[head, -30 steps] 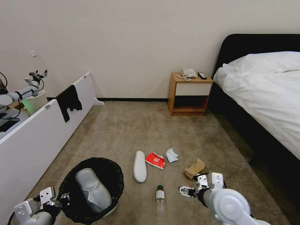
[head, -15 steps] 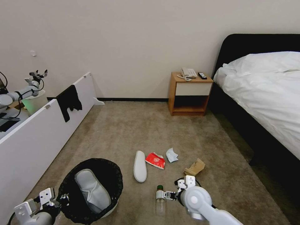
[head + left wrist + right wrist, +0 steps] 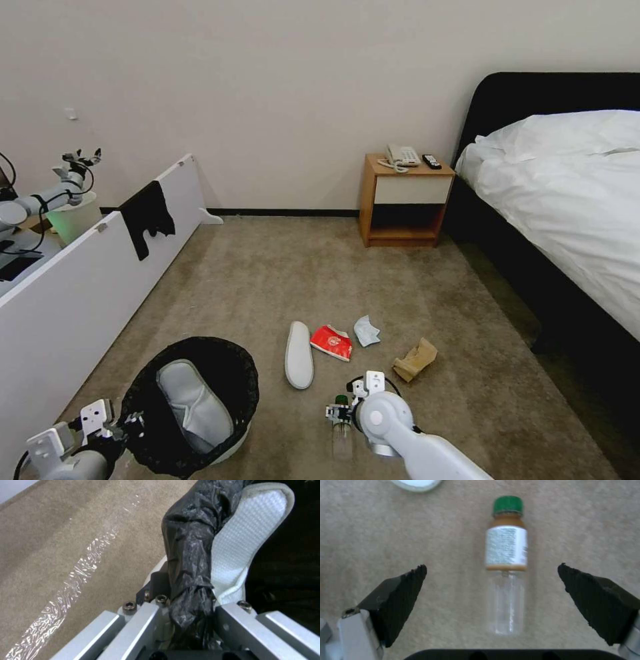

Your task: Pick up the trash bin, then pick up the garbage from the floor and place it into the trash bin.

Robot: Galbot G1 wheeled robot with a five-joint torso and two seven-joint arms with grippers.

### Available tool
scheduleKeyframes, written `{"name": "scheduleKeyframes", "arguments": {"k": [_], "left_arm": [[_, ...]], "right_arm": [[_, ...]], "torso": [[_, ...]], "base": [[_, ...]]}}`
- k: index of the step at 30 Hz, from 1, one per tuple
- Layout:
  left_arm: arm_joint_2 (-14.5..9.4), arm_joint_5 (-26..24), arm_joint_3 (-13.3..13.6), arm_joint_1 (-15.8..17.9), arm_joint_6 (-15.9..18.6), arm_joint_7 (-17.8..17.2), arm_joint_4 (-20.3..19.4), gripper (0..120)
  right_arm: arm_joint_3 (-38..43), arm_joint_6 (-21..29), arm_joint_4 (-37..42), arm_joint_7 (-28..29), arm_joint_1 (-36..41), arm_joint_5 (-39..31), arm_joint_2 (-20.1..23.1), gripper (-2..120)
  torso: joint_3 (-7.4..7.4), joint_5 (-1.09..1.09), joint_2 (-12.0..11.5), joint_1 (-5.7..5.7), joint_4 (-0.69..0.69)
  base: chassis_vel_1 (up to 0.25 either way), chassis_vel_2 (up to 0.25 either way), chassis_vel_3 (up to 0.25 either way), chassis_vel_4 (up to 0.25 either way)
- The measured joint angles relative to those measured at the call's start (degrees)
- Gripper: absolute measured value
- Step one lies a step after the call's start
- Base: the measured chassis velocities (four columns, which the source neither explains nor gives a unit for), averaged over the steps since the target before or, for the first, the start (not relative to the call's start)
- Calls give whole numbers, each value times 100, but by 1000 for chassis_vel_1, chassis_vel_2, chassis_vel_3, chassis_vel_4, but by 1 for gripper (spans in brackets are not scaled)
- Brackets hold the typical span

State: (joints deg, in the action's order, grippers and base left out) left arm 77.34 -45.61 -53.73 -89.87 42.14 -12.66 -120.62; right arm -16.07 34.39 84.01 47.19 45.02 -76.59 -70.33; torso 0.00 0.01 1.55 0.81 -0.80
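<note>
Above the bottle (image 3: 506,565), the right claw (image 3: 491,580) gapes wide (touching nothing).

The robot's arms were pale grey-white, built of rounded, smooth-shelled joints. The right arm (image 3: 400,437) ended in a round cap with a small dot at its centre. The right gripper (image 3: 491,570) carried two black, wedge-shaped pads (image 3: 398,600) with ribbed faces, mounted on silver metal. The left gripper (image 3: 191,597) showed brushed aluminium bars (image 3: 133,632), dark hex-socket screws (image 3: 129,605) and a white block-shaped housing (image 3: 100,415).
</note>
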Motion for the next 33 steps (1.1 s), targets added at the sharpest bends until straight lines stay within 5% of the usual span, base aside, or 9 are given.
{"name": "scheduleKeyframes", "arguments": {"k": [33], "left_arm": [[-23,-1,71,61,0,43,139,1]], "right_arm": [[-403,-313,-1702,-709,-266,662,-437,99]], "torso": [[0,-1,0,0,0]], "base": [[0,0,0,0]]}}
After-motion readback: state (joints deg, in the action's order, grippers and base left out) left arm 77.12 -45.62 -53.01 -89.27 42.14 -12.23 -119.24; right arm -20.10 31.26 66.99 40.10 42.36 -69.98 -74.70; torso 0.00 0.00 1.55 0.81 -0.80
